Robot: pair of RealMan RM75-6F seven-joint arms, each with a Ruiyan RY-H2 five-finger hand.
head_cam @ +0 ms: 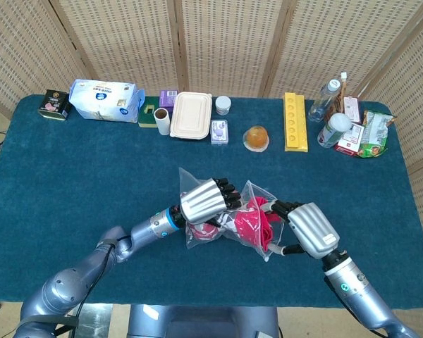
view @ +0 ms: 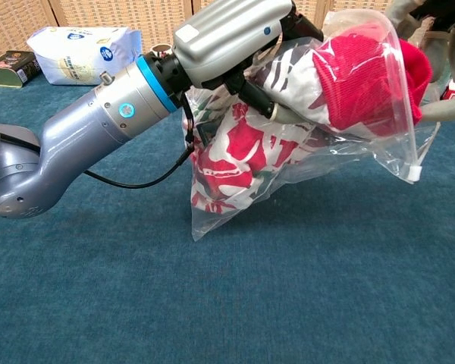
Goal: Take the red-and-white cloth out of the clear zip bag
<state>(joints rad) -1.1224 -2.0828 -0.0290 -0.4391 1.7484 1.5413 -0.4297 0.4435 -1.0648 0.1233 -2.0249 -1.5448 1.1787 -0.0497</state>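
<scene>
The cloth sits inside the bag, bunched red and white, with its solid red end at the open mouth on my right. The bag is lifted off the tabletop and held between both hands near the front centre.

My left robot hand grips the bag from the left side, fingers curled over the plastic and the cloth beneath it. My right robot hand is at the mouth end; its fingers reach toward the red fabric, but I cannot tell whether they have closed on the cloth or only on the plastic.

Risks from here, as I judge them:
- The left grip pinches cloth through the plastic, so the cloth may not slide when pulled.
- If the right fingers hold plastic only, the bag stretches or slips free.
- The zip slider edge may snag the fabric.

A row of boxes and bottles stands well apart along the far edge.
</scene>
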